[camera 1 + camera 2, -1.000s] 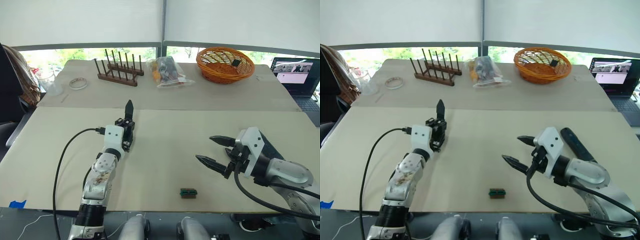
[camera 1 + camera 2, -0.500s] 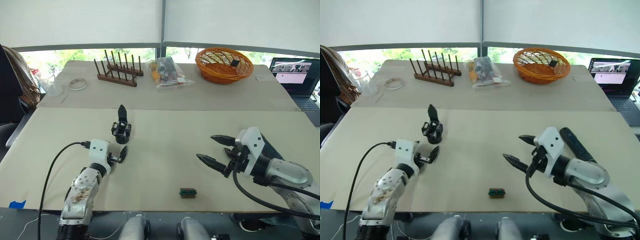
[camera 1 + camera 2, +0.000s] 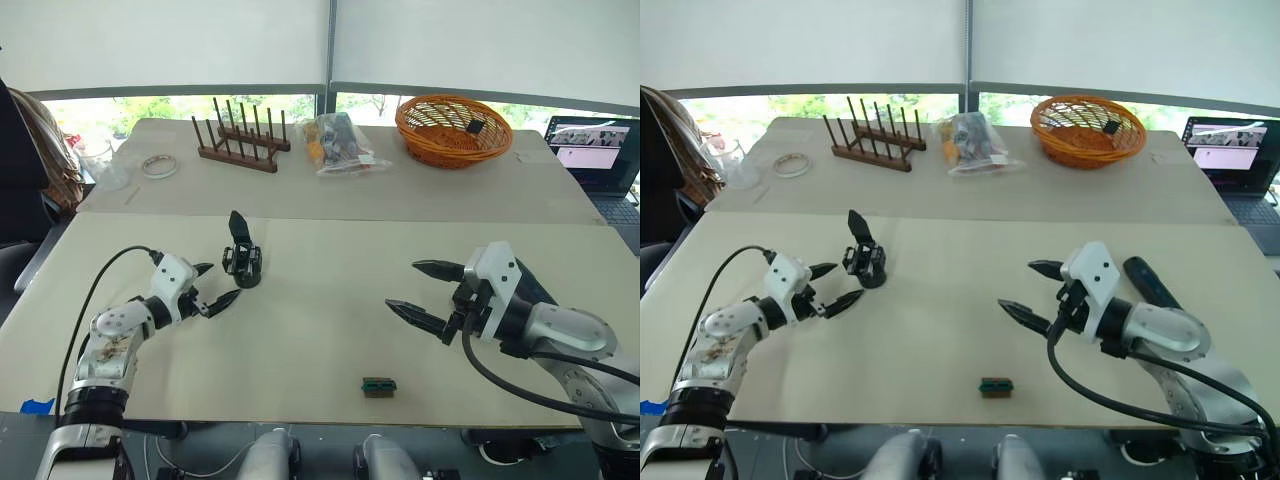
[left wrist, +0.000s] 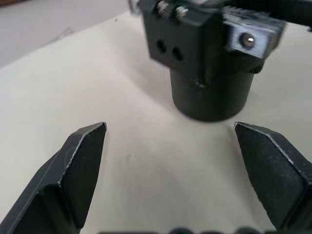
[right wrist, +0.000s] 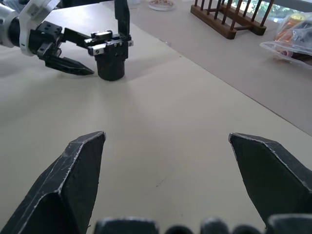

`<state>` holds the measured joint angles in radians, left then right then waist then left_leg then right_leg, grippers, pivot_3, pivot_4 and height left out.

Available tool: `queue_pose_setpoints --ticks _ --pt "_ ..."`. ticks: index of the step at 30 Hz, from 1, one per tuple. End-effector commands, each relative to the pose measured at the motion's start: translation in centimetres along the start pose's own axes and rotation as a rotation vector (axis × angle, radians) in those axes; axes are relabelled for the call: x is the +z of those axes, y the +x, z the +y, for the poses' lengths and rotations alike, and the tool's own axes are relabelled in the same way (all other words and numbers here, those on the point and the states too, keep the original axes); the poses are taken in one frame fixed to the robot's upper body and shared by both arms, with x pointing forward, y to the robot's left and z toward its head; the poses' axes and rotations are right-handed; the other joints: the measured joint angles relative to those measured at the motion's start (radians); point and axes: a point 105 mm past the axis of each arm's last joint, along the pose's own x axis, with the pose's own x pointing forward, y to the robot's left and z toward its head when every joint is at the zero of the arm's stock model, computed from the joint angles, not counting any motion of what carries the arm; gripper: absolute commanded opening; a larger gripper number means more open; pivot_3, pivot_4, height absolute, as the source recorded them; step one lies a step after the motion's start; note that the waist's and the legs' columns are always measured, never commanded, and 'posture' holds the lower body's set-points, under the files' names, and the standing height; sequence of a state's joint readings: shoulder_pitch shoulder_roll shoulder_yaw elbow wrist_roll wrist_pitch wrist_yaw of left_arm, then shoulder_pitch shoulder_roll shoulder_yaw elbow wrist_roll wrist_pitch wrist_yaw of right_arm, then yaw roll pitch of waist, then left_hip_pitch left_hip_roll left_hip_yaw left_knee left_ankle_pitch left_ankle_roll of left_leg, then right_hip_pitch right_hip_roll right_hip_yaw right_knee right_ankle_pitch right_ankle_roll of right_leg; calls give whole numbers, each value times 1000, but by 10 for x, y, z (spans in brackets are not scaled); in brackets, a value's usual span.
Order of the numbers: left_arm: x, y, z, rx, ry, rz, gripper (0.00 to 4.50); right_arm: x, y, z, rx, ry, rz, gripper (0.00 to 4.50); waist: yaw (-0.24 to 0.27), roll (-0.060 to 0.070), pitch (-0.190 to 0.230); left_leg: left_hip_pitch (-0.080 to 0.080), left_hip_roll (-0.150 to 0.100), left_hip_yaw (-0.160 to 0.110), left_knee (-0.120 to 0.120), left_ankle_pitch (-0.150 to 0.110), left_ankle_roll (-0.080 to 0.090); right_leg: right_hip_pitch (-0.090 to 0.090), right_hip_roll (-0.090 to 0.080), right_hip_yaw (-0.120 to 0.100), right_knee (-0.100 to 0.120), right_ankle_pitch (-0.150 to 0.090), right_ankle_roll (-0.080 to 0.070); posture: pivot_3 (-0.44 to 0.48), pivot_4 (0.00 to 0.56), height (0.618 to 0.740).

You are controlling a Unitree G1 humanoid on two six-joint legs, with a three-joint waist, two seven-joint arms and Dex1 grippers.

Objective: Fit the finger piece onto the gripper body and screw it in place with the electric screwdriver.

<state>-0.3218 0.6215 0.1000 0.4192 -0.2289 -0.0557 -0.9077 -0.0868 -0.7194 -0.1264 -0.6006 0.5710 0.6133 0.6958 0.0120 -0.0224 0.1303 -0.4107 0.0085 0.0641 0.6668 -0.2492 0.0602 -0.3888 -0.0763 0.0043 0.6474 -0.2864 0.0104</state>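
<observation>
Indoors, a beige table [image 3: 330, 330] runs beneath blind-covered windows, carrying a wooden peg rack [image 3: 238, 140], an orange basket [image 3: 452, 128] and a laptop [image 3: 594, 152] cut off at the right edge. The gripper body [image 3: 243, 259] stands upright left of centre, just beyond the left gripper [image 3: 212, 286], jaws spread and empty. The right gripper [image 3: 421, 293] hovers open, well apart. The electric screwdriver [image 3: 1152, 283] lies partly hidden behind that arm.
</observation>
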Motion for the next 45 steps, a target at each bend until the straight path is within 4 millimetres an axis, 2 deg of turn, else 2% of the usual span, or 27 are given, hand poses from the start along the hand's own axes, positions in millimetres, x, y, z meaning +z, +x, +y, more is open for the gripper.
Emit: queue_pose_setpoints --ticks 1,5,12,16,17,18,23,30,35,39,45 --pt "13 5 3 -69 62 -37 4460 9 -2 0 7 -39 -18 4500 0 0 0 0 0 0 0 0 0 0 0 0 0 0 0 0 150 740" --pt "19 12 1 -138 76 -46 4460 9 -2 0 7 -40 -15 4500 0 0 0 0 0 0 1 0 0 0 0 -2 1 0 0 0 150 740" --pt "25 26 6 -137 86 -65 4460 9 -3 0 4 -44 -13 4500 1 0 0 -2 0 0 3 0 1 0 1 -10 1 0 0 0 150 740" --pt "20 24 -1 -167 214 -75 3386 10 -3 -1 1 -49 -12 4500 0 0 0 -3 0 0 4 0 1 0 1 -13 1 0 0 0 150 740" --pt "19 24 -5 -188 222 -81 2868 10 -3 -1 0 -51 -12 4500 0 0 0 -3 0 0 4 0 1 0 1 -14 1 0 0 0 150 740" --pt "19 24 -9 -207 218 -87 2792 10 -3 -1 0 -52 -12 4500 0 0 0 -3 0 0 4 0 1 0 1 -14 1 0 0 0 150 740" --pt "32 35 -28 -245 132 -174 2789 10 -8 -1 -11 -59 -6 4500 4 0 0 -4 0 0 5 -1 2 0 0 -14 2 0 1 0 150 740" --pt "91 78 -76 -283 54 -310 2780 4 -19 0 -52 -42 11 4500 25 0 0 -13 -2 -2 16 -3 9 0 0 -16 1 5 9 0 150 740" --pt "109 110 -105 -273 32 -298 2778 1 -20 6 -62 -28 14 4500 23 0 0 -13 -7 -2 17 -4 12 0 0 -15 1 5 11 0 150 740" --pt "110 124 -131 -299 44 -274 2778 -1 -22 7 -75 -20 20 4500 22 0 0 -13 -8 -2 17 -4 12 0 0 -15 1 4 12 0 150 740" --pt "88 126 -151 -322 46 -216 2778 -6 -28 4 -130 -9 38 4500 18 0 0 -12 -8 -2 17 -4 12 0 0 -14 0 4 12 0 150 740"
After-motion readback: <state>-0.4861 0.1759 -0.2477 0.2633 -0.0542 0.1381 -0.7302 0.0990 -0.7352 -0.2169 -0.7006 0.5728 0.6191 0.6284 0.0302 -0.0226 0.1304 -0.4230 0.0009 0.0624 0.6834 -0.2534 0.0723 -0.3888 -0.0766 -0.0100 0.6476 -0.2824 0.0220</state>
